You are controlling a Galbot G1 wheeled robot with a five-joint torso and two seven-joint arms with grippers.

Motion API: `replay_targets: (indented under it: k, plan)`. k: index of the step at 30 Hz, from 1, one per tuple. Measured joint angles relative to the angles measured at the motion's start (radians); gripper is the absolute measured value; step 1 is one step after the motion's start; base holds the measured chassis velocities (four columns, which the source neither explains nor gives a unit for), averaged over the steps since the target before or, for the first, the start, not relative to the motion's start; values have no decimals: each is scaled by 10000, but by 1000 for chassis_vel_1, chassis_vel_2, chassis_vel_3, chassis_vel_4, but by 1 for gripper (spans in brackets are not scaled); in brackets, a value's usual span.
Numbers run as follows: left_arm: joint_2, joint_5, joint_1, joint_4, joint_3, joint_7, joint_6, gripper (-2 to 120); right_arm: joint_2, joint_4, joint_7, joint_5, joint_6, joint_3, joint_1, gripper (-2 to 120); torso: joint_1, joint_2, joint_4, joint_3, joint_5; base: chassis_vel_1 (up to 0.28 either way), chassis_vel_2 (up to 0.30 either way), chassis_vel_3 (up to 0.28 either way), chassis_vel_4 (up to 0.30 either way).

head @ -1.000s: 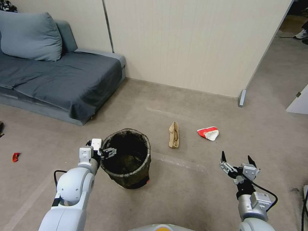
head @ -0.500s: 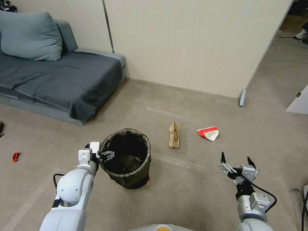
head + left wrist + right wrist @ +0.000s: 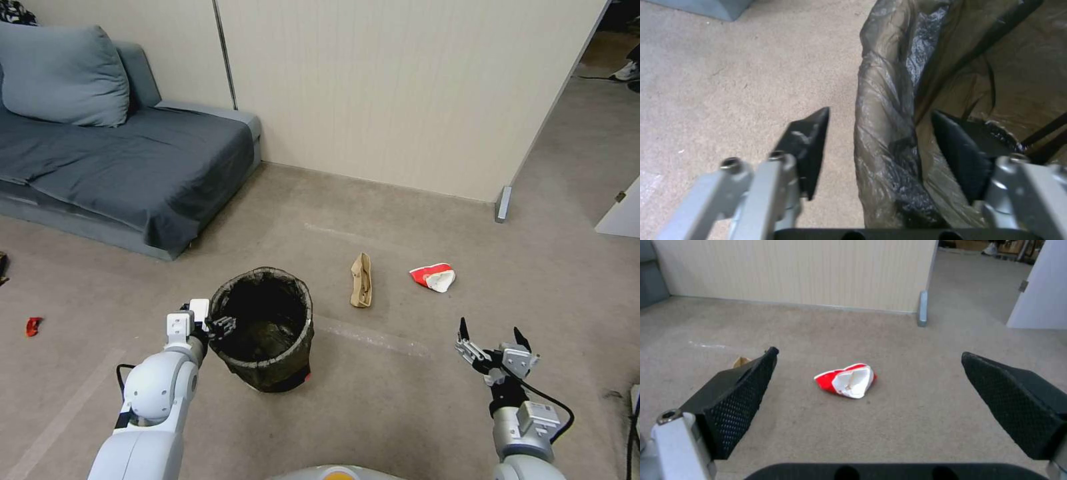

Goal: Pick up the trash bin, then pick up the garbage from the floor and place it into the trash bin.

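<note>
- The trash bin (image 3: 265, 330) is seen standing upright on the carpet (image 3: 373, 413) in the head view, lined with a dark bag (image 3: 889, 133) folded over its rim
- The left gripper (image 3: 223, 326) is placed at the bin's rim, at about 9 o'clock of the opening
- From the head view the spacing of its jaws is hard to judge; in the left wrist view they are shown spread, one finger (image 3: 806, 146) outside the rim over the carpet and the other inside against the bag, with the rim wall between them and not pinched
- The right gripper (image 3: 490, 337) is held above bare carpet at about 4 o'clock from the bin, well apart from it, with its jaws spread wide and nothing between them
- A crumpled brown paper bag (image 3: 361, 280) is seen lying at about 2 o'clock from the bin, and a red-and-white carton (image 3: 433, 277) further to its right
- In the right wrist view the carton (image 3: 846, 380) is framed between the two open fingers, lying on the floor beyond them; a corner of the paper bag (image 3: 741, 361) is glimpsed past one finger
- A small red scrap (image 3: 33, 326) is seen lying at 9 o'clock, well away from the bin, in front of a grey sofa (image 3: 127, 167)
</note>
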Motion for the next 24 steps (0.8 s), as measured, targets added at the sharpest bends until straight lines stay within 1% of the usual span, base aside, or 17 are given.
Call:
replay_targets:
  k: [2,3,4,5,8,9,10,11,12,13,14,21,24]
  plan:
    - [-2,0,0,4,1,3,0,53,-6,-3,0,0,1,0,1,100,0,0,0,0,0,0,0,0,0]
    - [-10,0,0,14,5,9,-1,48,-21,-15,0,-1,6,0,2,100,0,-1,0,1,0,0,0,0,0]
    - [-14,0,-1,17,8,10,-2,41,-26,-19,0,0,10,0,3,100,0,0,0,0,0,0,0,0,0]
    - [-14,0,-1,17,8,10,-2,41,-26,-19,0,0,10,0,3,100,0,0,0,0,0,0,0,0,0]
    - [-27,-128,-6,9,36,-19,-12,25,-59,-79,0,2,82,4,11,100,-1,0,1,0,3,0,0,0,0]
    - [-27,-128,-6,9,36,-19,-12,25,-59,-79,0,2,82,4,11,100,-1,0,1,0,3,0,0,0,0]
    - [-27,-198,-11,-30,54,-32,-15,18,-60,-105,0,3,130,3,18,100,0,0,2,0,2,0,0,0,0]
    - [-27,-212,-15,-41,64,-32,-15,17,-60,-112,0,3,148,2,21,100,0,0,1,0,2,0,0,0,0]
    - [-31,-231,-28,-56,84,-20,-15,11,-61,-120,0,4,168,-1,23,100,0,0,1,0,2,0,0,0,0]
    - [-31,-231,-28,-56,84,-20,-15,11,-61,-120,0,4,168,-1,23,100,0,0,1,0,2,0,0,0,0]
    - [-44,-243,-44,-57,94,-10,-15,7,-59,-124,-1,4,179,-4,23,100,-1,0,1,0,3,0,0,0,0]
    - [-78,-222,-47,-37,99,-13,-16,7,-59,-122,-6,4,192,14,32,100,0,0,2,0,1,0,0,0,0]
    - [-76,-152,-36,-68,93,-11,-16,7,-51,-39,16,4,187,29,32,100,0,0,-2,0,-3,0,0,0,0]
